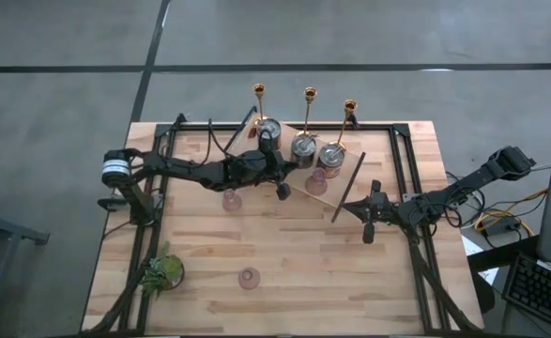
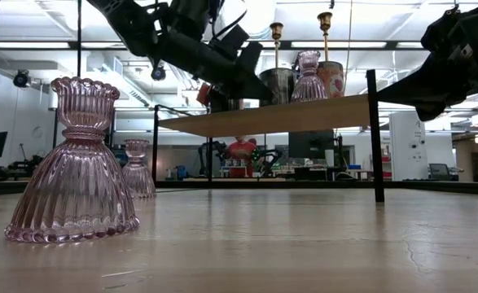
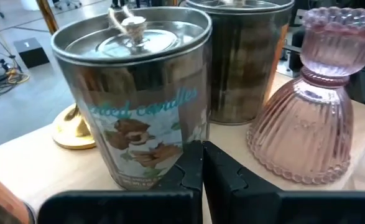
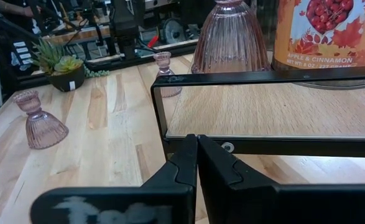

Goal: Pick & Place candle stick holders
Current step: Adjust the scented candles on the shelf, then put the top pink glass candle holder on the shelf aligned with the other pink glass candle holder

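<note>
From above, the left gripper (image 1: 277,160) is reaching over the raised shelf (image 1: 374,150) beside three tins (image 1: 269,130), with three gold candlesticks (image 1: 259,94) standing behind them; the right gripper (image 1: 367,218) is hovering near the shelf's front edge, one pink cup (image 1: 231,199) sitting under the left arm and another (image 1: 249,277) near the plant (image 1: 162,271). At table height, a pink cup (image 2: 73,167) is looming close, a second (image 2: 138,169) behind it. The left wrist camera is showing closed fingers (image 3: 188,171) facing a tin (image 3: 135,93), a pink cup (image 3: 313,99) beside it. The right wrist camera is showing fingers (image 4: 185,162) pressed together at the shelf frame (image 4: 160,112)
</note>
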